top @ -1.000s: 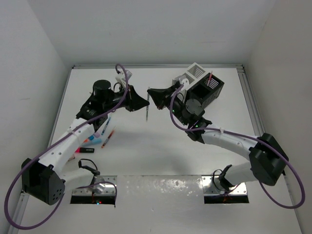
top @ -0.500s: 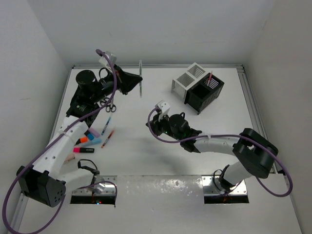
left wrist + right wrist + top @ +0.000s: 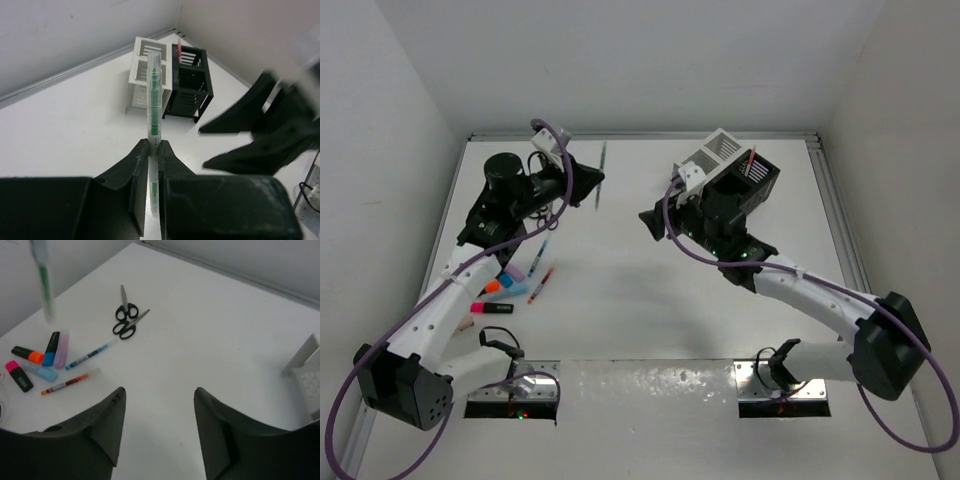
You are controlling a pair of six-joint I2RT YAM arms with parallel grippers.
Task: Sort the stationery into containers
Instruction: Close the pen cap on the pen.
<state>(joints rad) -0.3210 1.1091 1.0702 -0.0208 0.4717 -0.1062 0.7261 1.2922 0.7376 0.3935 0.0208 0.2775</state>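
The left jaws grip a thin green-and-clear plastic pen (image 3: pixel 154 100) above the white surface (image 3: pixel 620 300). The right jaws stand wide, holding nothing. Small black-handled scissors (image 3: pixel 127 320) and chunky highlighters (image 3: pixel 61 349) lie at left. The joined white and black slatted boxes (image 3: pixel 172 85) stand far right.

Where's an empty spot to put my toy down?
Free: the middle of the white table, between the thin coloured pens and the right arm, and the back strip left of the white slatted box. Crowded: the left side, with chunky highlighters and black-handled scissors.
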